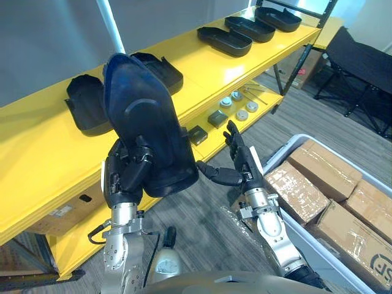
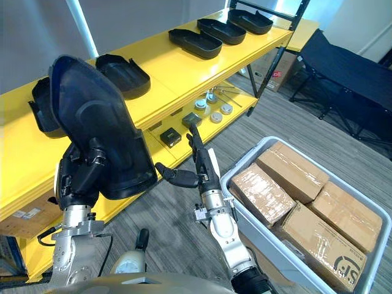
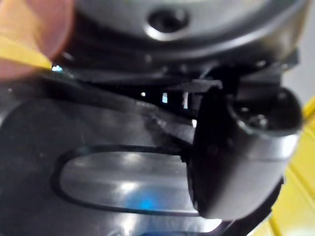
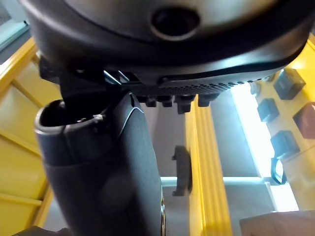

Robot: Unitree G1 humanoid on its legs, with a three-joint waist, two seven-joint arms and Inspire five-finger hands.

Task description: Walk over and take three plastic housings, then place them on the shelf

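Note:
My left hand is shut on a black plastic housing, which stands upright in front of the yellow shelf. In the left wrist view the housing's glossy surface lies right under the thumb. My right hand is open beside it, fingers straight and pointing up, with the thumb reaching towards the housing's lower corner. On the shelf's top board two more housings lie behind the held one. Three others lie in a row at the far right end.
The lower shelf board carries small black blocks and round white parts. A grey crate with several cardboard boxes stands on the floor at the right. A black folding frame stands further back right.

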